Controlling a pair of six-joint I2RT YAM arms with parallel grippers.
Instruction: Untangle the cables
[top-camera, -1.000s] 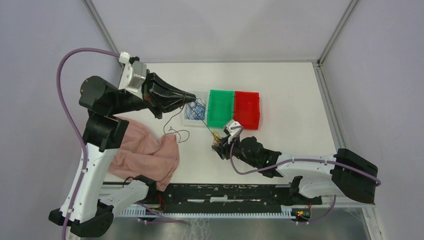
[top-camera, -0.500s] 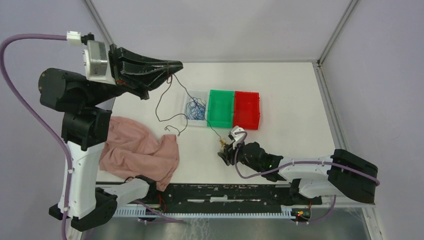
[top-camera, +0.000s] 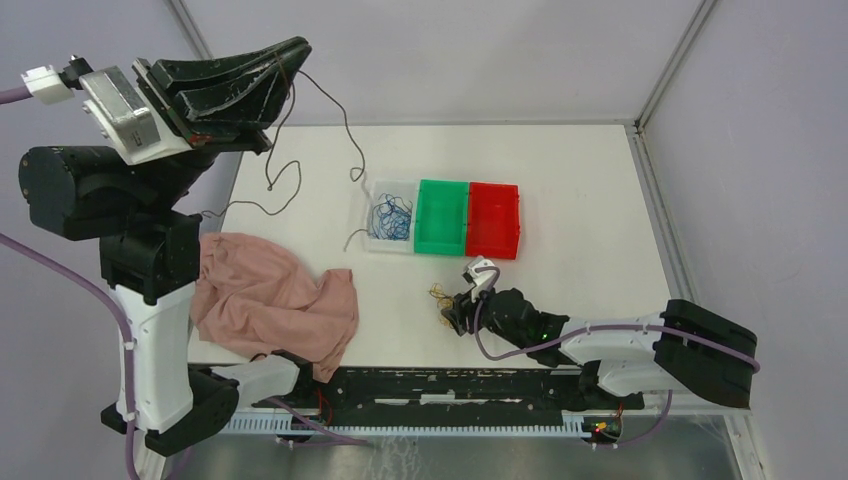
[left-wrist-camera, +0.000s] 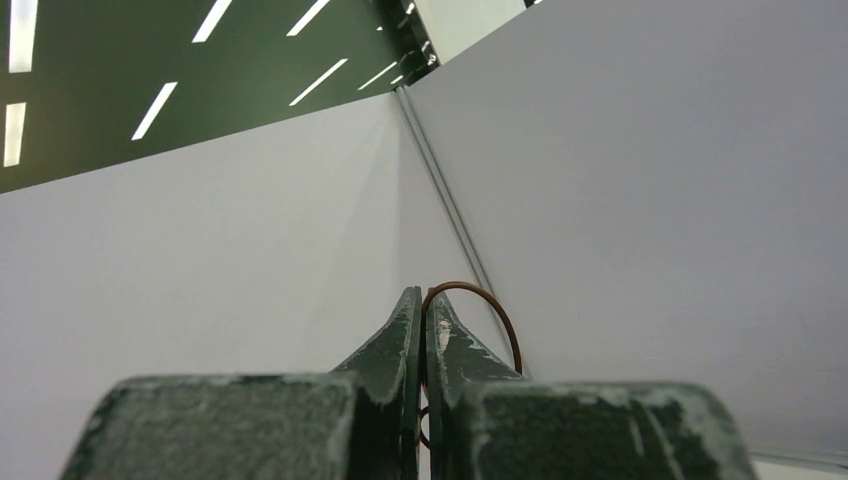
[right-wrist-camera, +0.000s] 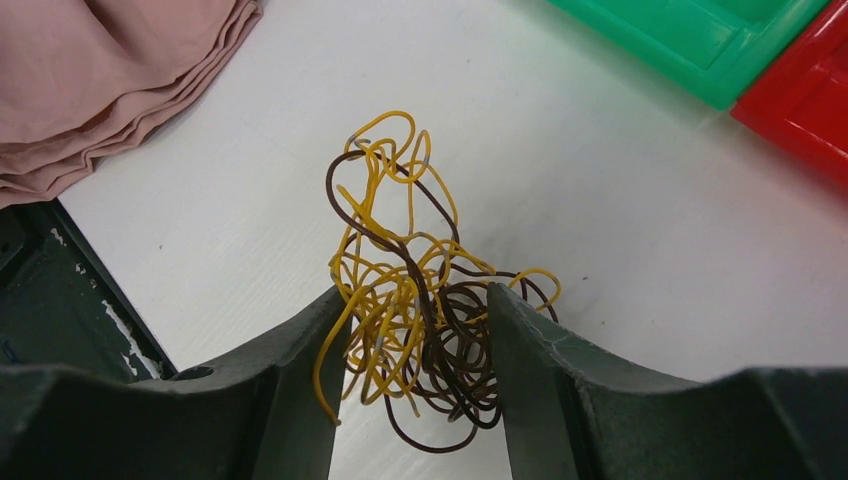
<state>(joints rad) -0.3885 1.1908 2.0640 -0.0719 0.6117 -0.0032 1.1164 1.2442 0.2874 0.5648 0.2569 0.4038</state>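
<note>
Jaws of our left gripper (left-wrist-camera: 424, 300) clamp a brown wire (left-wrist-camera: 462, 285) aloft; on our right gripper (right-wrist-camera: 415, 292) they stand parted, flanking the yellow-and-brown cable tangle (right-wrist-camera: 380, 235) on the white table (right-wrist-camera: 620, 210).

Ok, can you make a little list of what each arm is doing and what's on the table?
left gripper: up high, shut on a dark wire that dangles down
right gripper: low at the table, jaws apart, yellow-brown tangle between them
clear bin: blue wires inside
green bin: beside the clear bin
red bin: beside the green bin
cloth: pink, crumpled, left side of the table
</note>
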